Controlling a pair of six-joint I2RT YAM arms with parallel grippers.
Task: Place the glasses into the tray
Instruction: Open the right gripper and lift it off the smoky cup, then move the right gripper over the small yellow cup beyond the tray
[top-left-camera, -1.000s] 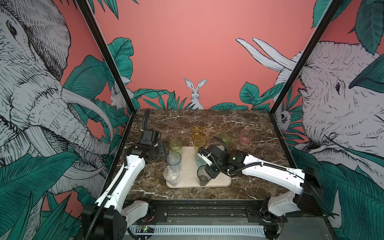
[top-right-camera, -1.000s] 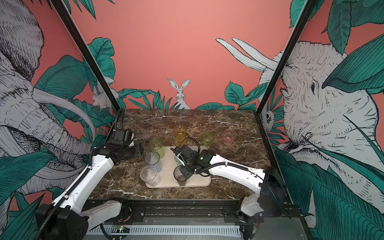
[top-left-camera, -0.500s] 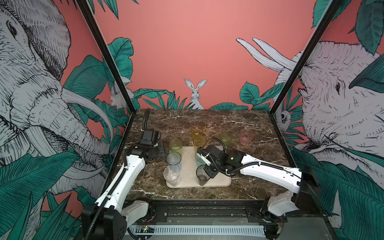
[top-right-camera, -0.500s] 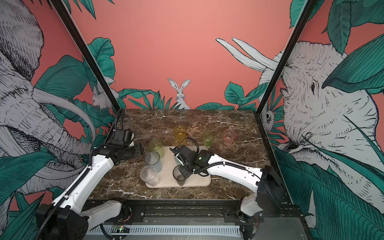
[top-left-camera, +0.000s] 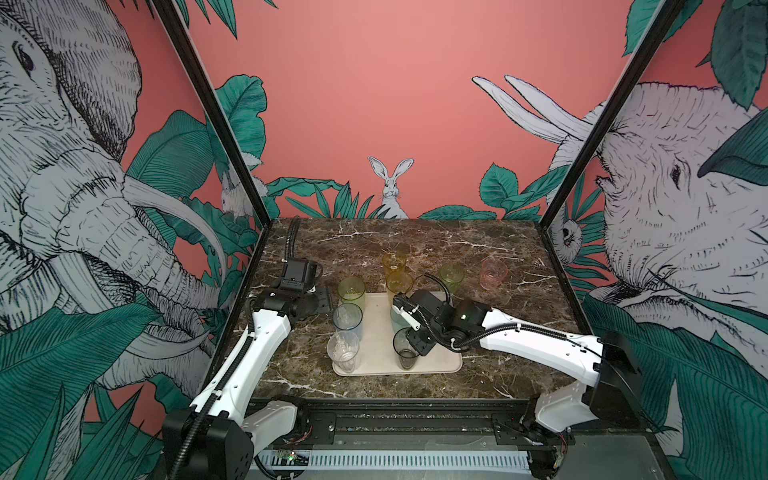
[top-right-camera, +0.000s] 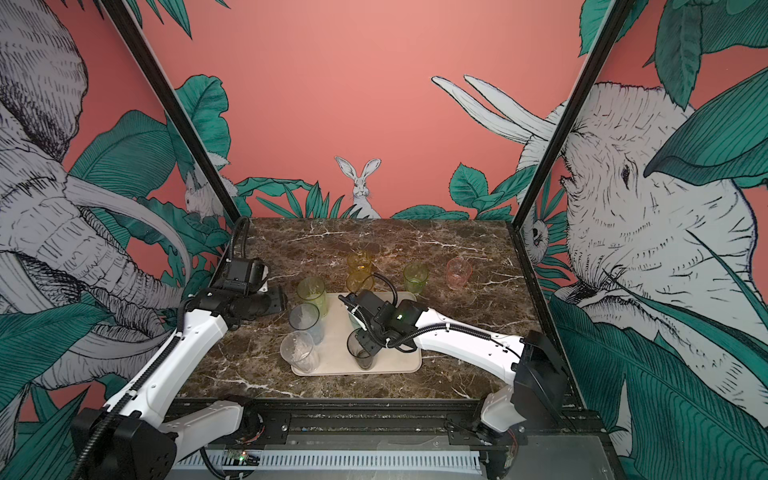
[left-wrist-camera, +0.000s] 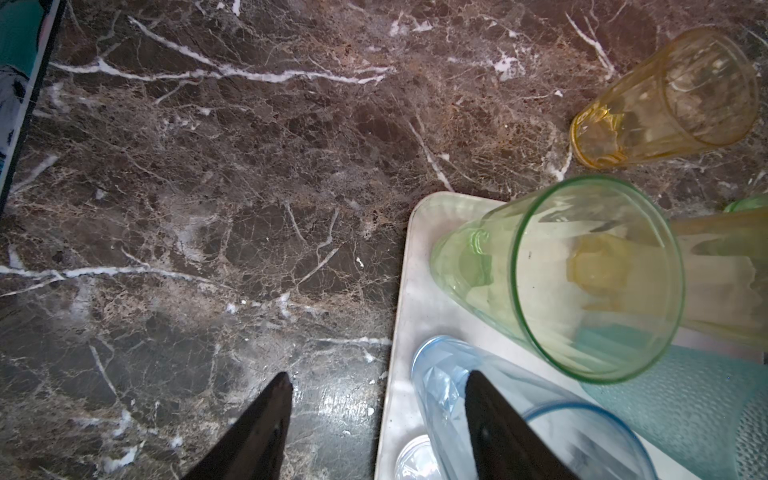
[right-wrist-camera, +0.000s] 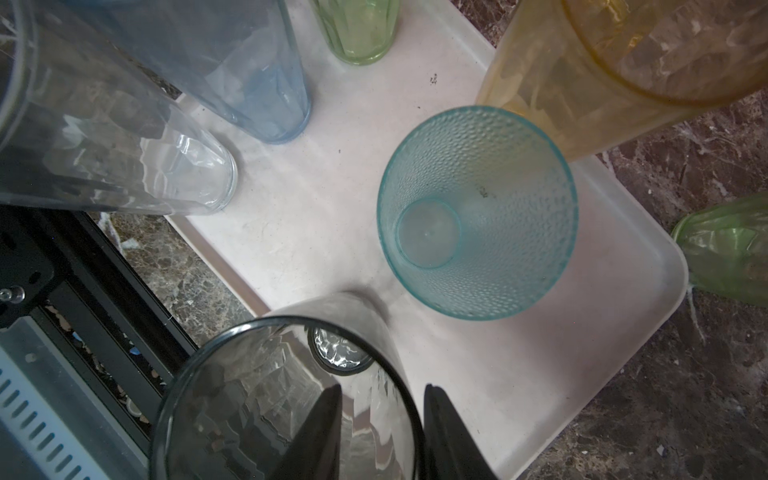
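Here the right tool (right-wrist-camera: 382, 388), jaws parted, straddles the rim of the grey glass (right-wrist-camera: 270, 395) on the tray (right-wrist-camera: 316, 232); the left tool (left-wrist-camera: 378, 376) gapes empty.

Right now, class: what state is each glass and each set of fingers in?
Grey glass: upright, on tray.
Teal glass: upright, on tray.
Pink glass: upright, on table.
Short green glass: upright, on table.
Left fingers: open, empty.
Right fingers: open, astride grey glass rim.

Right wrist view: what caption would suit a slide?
Open right gripper straddles the rim of the smoky grey glass on the cream tray, beside a frosted teal glass.
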